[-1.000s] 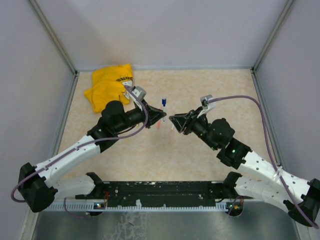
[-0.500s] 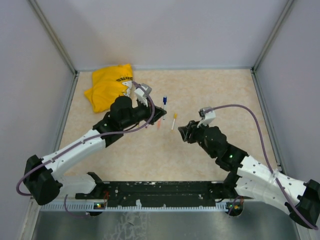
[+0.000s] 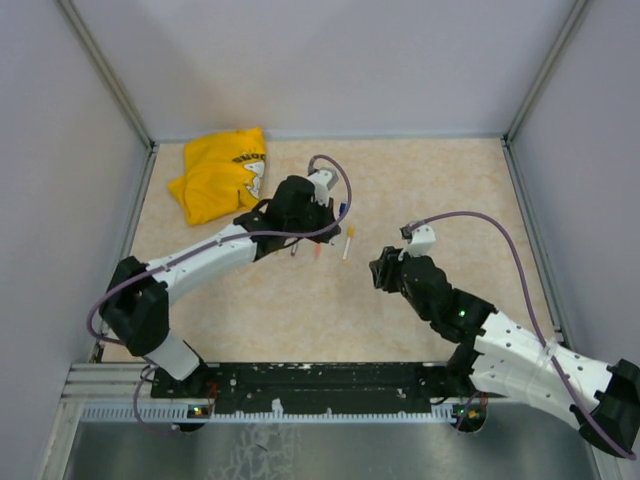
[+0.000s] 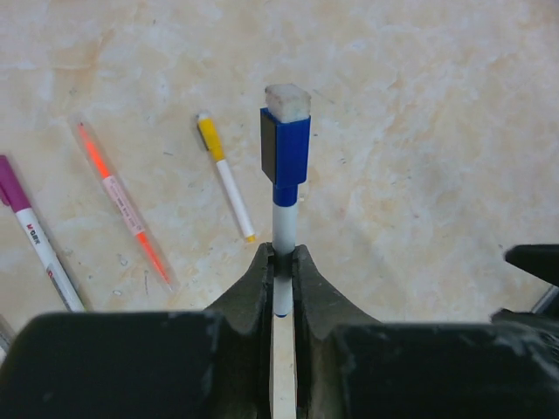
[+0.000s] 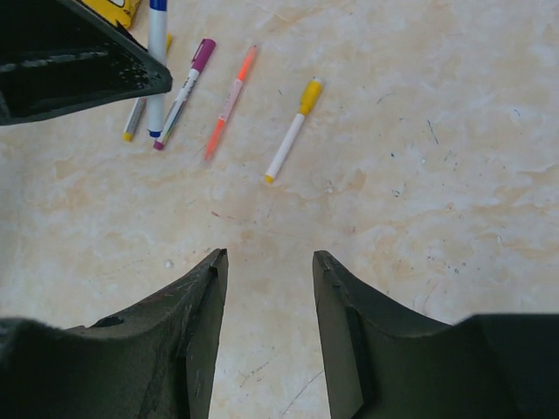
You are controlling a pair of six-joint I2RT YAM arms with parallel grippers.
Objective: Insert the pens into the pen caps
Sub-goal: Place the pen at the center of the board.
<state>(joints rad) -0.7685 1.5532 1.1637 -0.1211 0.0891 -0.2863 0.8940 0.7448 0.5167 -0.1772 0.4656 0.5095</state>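
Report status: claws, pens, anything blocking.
Copy: left claw shut on blue-capped pen; right claw open, empty. Loose on table: yellow-capped pen, orange pen, purple-capped pen. Nothing between right claw and them.

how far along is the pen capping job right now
Looks done: the white pen with the yellow cap and the white pen with the purple cap lie capped on the beige table. In hand: the left gripper is shut on the white pen wearing the blue cap; the right gripper is open and empty. Left: setting that pen down; whether the orange pen is capped is unclear, and another pen is mostly hidden.
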